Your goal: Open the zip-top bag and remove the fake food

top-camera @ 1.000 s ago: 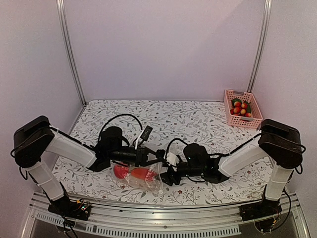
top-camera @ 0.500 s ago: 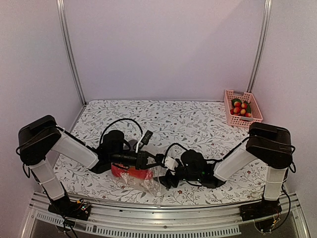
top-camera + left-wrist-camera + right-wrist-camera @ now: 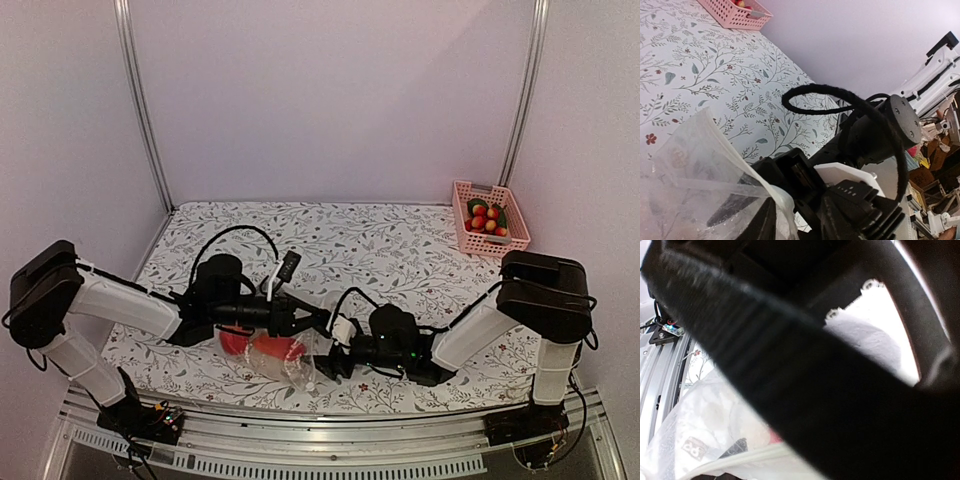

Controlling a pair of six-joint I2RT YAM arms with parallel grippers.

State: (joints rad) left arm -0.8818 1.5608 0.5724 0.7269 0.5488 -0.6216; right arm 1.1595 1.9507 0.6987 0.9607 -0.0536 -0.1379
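Note:
The clear zip-top bag hangs crumpled between my two grippers near the table's front edge. Red fake food shows through it at the left. My left gripper is opening at the bag's upper edge. In the left wrist view the bag fills the lower left and its white zip strip runs down between my fingers. My right gripper is part open at the bag's right edge, close to the left gripper. In the right wrist view a black cable hides my fingers. There the bag and a bit of red food show below it.
A pink slatted basket with more red, green and orange pieces stands at the back right corner. It also shows in the left wrist view. The floral table cover stretches behind the arms. Metal posts stand at the back corners.
My left arm has drawn back to the left and its gripper has started to open at the bag's edge. The bag has stayed about where it was. The right gripper has stayed low beside it.

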